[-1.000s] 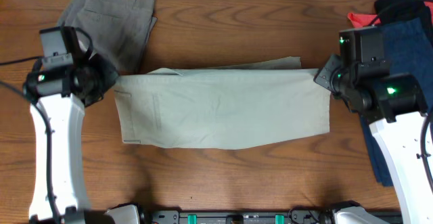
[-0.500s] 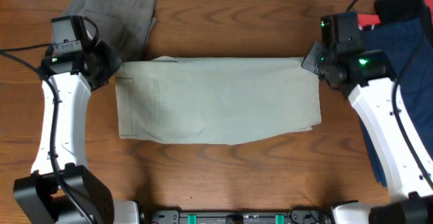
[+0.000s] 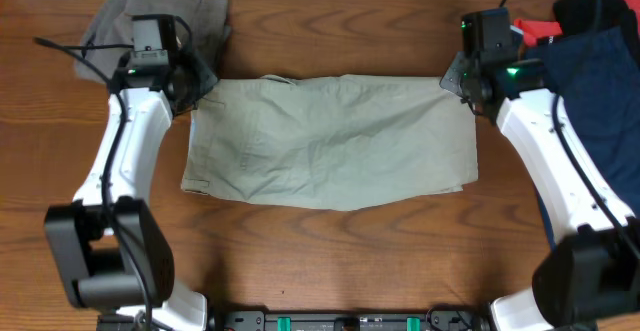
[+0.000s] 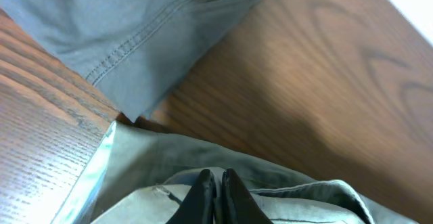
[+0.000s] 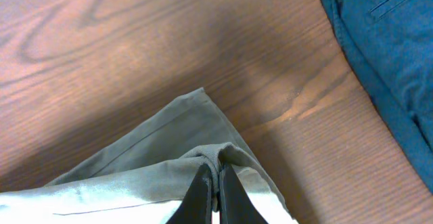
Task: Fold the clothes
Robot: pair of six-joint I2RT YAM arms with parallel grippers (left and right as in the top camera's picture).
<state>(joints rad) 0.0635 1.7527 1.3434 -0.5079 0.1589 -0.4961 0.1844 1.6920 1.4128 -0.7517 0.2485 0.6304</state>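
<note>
The light khaki-beige shorts (image 3: 330, 141) lie folded across the middle of the table. My left gripper (image 3: 195, 96) is shut on their far left corner; the fingers (image 4: 216, 182) pinch a fold of khaki cloth (image 4: 284, 204). My right gripper (image 3: 458, 83) is shut on the far right corner, fingers (image 5: 211, 176) clamped on a bunched hem of the khaki cloth (image 5: 135, 176). The grey-olive pair (image 3: 165, 26) lies at the far left and shows in the left wrist view (image 4: 115, 28). The dark navy pair (image 3: 590, 81) lies at the right and shows in the right wrist view (image 5: 385, 41).
A red item (image 3: 540, 29) and a black item (image 3: 595, 6) sit at the far right corner by the navy pair. Bare wood table (image 3: 330, 261) runs along the near side and behind the khaki shorts.
Both grippers have carried the khaki shorts' edge toward the far side of the table and a little toward each other. The cloth now lies folded over itself, slightly wrinkled.
</note>
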